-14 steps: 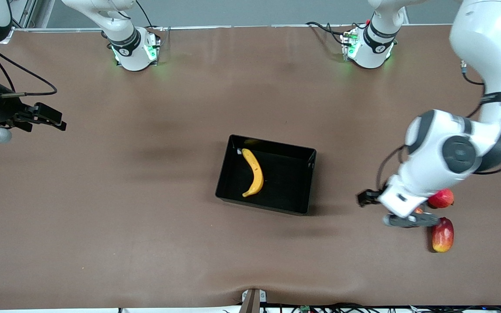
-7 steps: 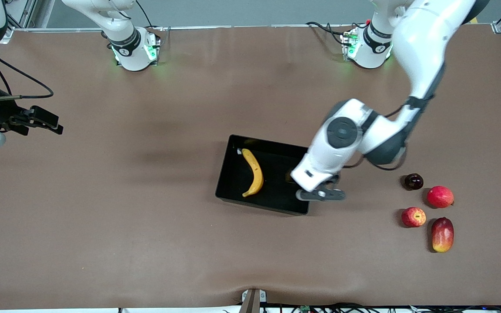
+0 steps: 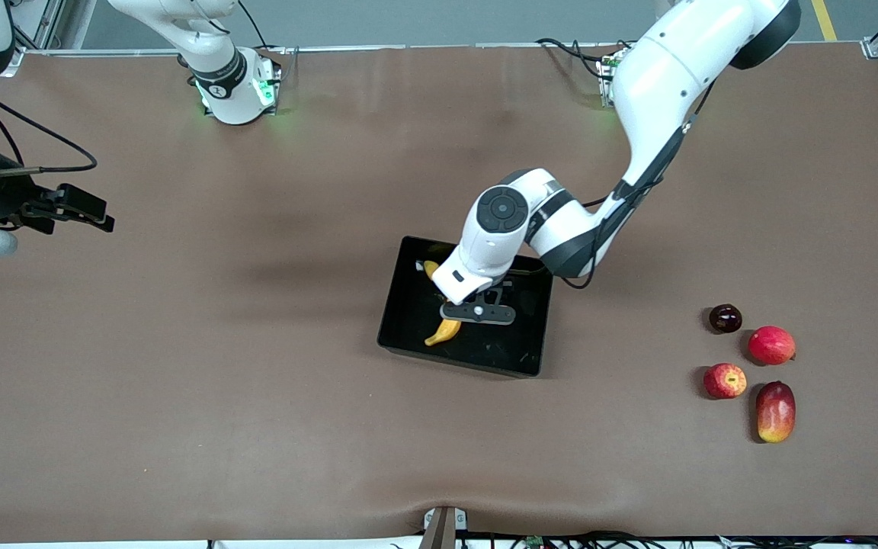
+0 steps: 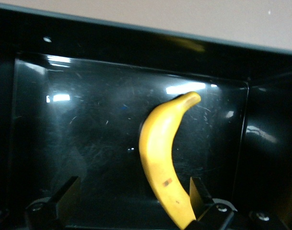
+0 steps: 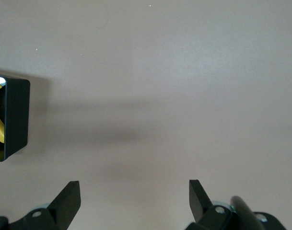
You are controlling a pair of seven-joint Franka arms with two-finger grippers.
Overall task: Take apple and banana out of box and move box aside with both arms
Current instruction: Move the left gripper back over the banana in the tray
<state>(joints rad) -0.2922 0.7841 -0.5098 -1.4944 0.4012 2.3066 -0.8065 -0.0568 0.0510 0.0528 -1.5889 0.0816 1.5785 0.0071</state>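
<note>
left gripper (image 3: 477, 313): over the box (image 3: 530, 362), jaws wide open, holding nothing
banana (image 3: 443, 332): lying in box
apple (image 3: 725, 380): tabletop, left arm's end
right gripper (image 3: 77, 206): waiting, jaws wide, empty

The banana (image 3: 445, 329) is lain in the box (image 3: 532, 358), which is set mid-table. The left gripper (image 3: 478, 313) is held over the box, above the banana. The right gripper (image 3: 77, 206) is kept waiting over the right arm's end of the table. Toward the left arm's end, four fruits are grouped: the plum (image 3: 725, 318) and a second apple (image 3: 771, 345) farther from the camera, the apple (image 3: 725, 380) and mango (image 3: 775, 412) nearer.
</note>
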